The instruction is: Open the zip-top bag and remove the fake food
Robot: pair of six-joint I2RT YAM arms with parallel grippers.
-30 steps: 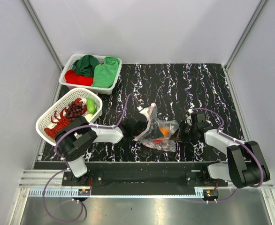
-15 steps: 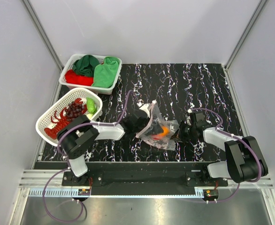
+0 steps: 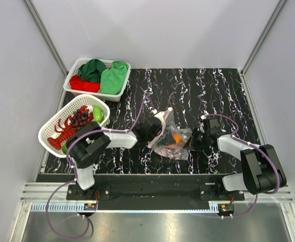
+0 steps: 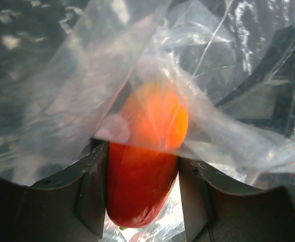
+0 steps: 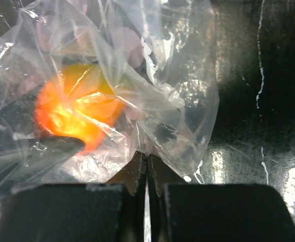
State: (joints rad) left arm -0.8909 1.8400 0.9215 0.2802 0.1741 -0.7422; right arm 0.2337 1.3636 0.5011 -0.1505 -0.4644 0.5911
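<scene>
- Top external view: the zip-top bag (image 3: 171,142) lies crumpled on the near half of the black marbled table (image 3: 213,91), between the two grippers. It is clear, wrinkled film with a pale pinkish strip (image 3: 163,117) raised along its left edge.
- An orange-red fruit (image 3: 176,137) glows through the film at the middle of the bag.
- The left gripper (image 3: 155,132) reaches into the bag from the left. The right gripper (image 3: 194,142) meets the bag's right edge.
- Left wrist view: the left gripper (image 4: 142,171) has its fingers (image 4: 93,194) pressed against both sides of the orange-red fruit (image 4: 140,191). The fruit's lower part is bare, and its upper part sits under folded film (image 4: 87,101).
- Right wrist view: the right gripper (image 5: 147,174) has its jaws drawn together on a fold of the bag (image 5: 157,75), with only a thin slit between them. The fruit (image 5: 72,113) shows as a bright blur to the left inside the bag.
- Bare marbled surface stretches beyond the bag to the far edge and off to the right.
- The near table edge, by the arm bases, is close in front of the bag.
- At the left edge, well apart from the bag, an oval basket (image 3: 43,137) holds a red lobster (image 3: 62,132), dark grapes (image 3: 79,118) and a green vegetable (image 3: 98,112).
- Behind it, a rectangular basket (image 3: 67,84) holds green cloths (image 3: 107,75) and a red cloth (image 3: 82,83).
</scene>
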